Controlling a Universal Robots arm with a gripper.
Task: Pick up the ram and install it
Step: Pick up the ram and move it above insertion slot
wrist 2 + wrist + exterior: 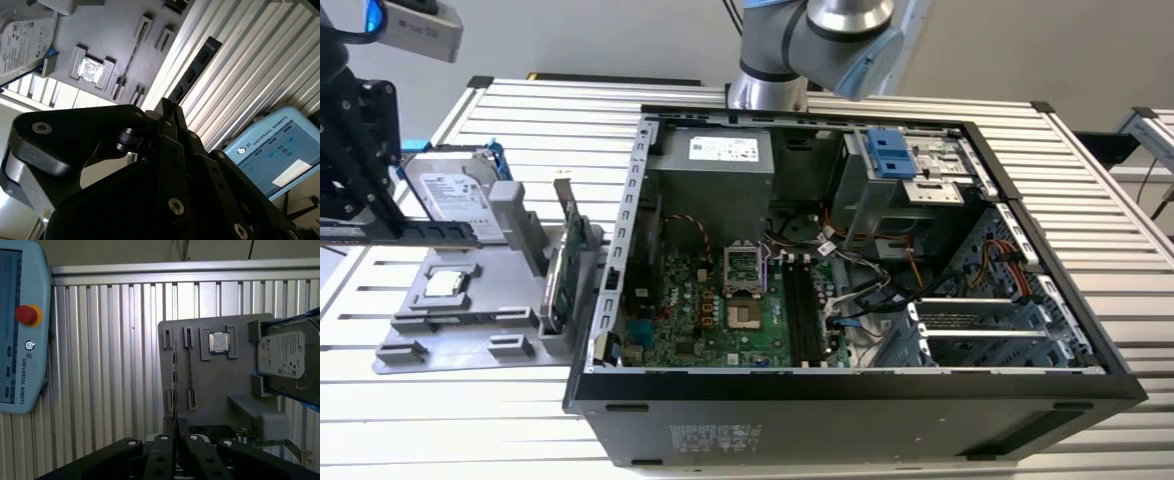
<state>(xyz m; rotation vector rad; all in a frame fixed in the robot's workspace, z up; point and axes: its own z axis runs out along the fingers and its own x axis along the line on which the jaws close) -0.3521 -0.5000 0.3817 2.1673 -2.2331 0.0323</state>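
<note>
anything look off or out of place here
Nothing stands out. The gripper holds the ram near its middle, the hard drive and processor sit in their places on the grey holder, and the computer case lies open.

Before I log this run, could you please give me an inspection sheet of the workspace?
Surface: slatted table.
Job's things: ram held outside the open case.
Clutter: hard drive, CPU and card on tray.
Grippers: gripper shut on ram.
Cables: wire bundles inside case.
Surroundings: teach pendant.
</note>
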